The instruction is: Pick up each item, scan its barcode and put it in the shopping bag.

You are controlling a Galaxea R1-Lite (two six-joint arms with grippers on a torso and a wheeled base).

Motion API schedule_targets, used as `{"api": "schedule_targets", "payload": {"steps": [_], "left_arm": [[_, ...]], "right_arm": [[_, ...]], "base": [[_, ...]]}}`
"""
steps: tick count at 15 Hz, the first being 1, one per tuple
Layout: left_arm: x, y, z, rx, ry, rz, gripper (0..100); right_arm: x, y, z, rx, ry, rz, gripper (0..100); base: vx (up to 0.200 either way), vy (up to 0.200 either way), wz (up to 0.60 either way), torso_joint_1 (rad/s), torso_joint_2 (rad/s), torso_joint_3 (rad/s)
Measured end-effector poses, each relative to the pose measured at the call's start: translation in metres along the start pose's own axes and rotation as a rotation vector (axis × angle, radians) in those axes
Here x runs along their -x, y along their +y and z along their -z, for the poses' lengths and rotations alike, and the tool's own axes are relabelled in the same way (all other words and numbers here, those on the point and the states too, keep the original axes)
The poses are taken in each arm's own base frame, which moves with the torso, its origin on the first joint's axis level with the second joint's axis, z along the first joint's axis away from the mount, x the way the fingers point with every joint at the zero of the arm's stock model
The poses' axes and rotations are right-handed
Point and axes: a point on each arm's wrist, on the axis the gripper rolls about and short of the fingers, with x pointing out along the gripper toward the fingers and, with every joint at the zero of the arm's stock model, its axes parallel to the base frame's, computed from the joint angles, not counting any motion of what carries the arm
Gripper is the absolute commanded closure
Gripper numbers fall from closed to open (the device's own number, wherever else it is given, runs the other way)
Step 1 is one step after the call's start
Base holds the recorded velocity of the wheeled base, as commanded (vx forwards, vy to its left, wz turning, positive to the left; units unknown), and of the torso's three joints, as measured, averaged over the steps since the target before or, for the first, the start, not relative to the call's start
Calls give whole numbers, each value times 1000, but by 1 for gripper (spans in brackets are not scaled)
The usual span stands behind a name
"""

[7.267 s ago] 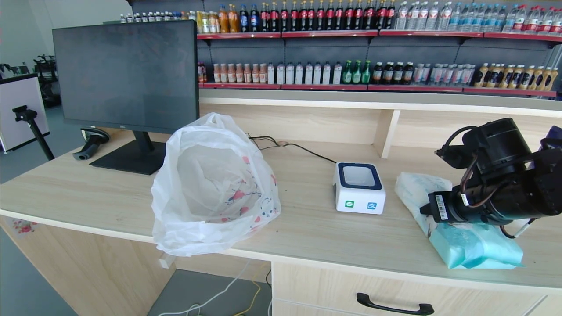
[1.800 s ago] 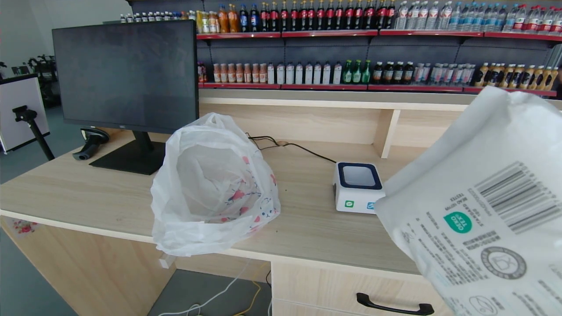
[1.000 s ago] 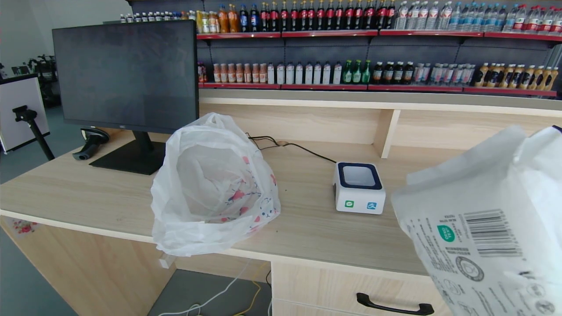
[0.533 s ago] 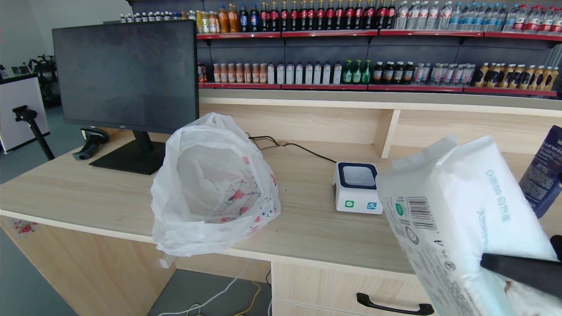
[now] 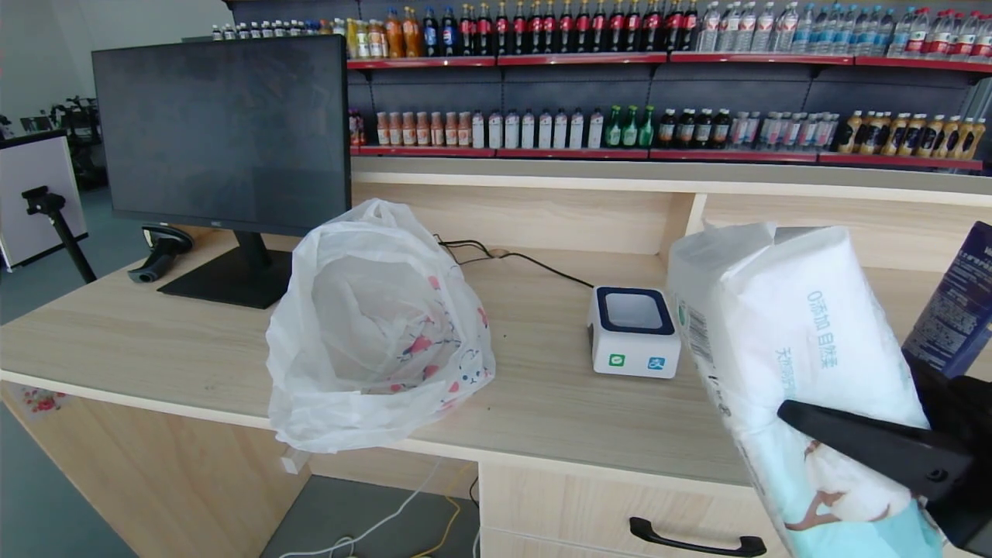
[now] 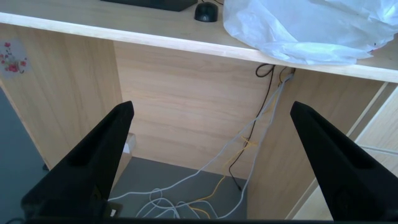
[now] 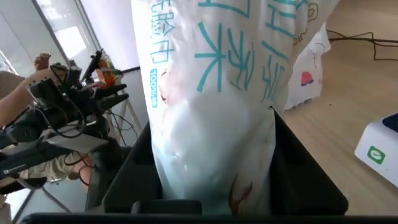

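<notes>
Clamping the tissue pack (image 5: 783,341), the right pincer (image 7: 214,180) hangs near the scanner (image 5: 634,332) (left pincer (image 6: 211,109) apart).

Black monitor (image 5: 225,132), screen dark, on left part of wooden counter (image 5: 155,341). Behind counter, shelves (image 5: 589,155) w/ rows of bottles. Thin black cable (image 5: 511,260) lying on counter nr back panel. Drawer handle (image 5: 696,540) below front edge. Loose cables (image 6: 249,143) hanging under counter.

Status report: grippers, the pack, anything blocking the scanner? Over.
Right gripper shut on tissue pack, aloft right of scanner. Left gripper open, low before counter front. Blue package far right, off the path.
</notes>
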Motion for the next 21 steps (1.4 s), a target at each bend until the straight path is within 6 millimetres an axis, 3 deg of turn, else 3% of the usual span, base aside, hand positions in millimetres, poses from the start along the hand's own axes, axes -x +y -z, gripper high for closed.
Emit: {"api": "schedule_targets", "payload": {"steps": [2,7,10,13,19,21], "left_arm": [[0,0,0,0,0,0,0],[0,0,0,0,0,0,0],[0,0,0,0,0,1,0],[0,0,0,0,0,0,0],[0,0,0,0,1,0,0],[0,0,0,0,0,0,0]], "right_arm": [[1,0,1,94,-10,49,100],[-11,-11,-11,327,-87,429,100],[-25,-3,4,296,-57,596,100],[-44,5,26,262,20,641,100],[-68,-7,41,290,97,720,100],[-78,-14,38,296,74,856,100]], "base": [[0,0,0,0,0,0],[0,0,0,0,0,0],[0,0,0,0,0,0],[0,0,0,0,0,0],[0,0,0,0,0,0],[0,0,0,0,0,0]]}}
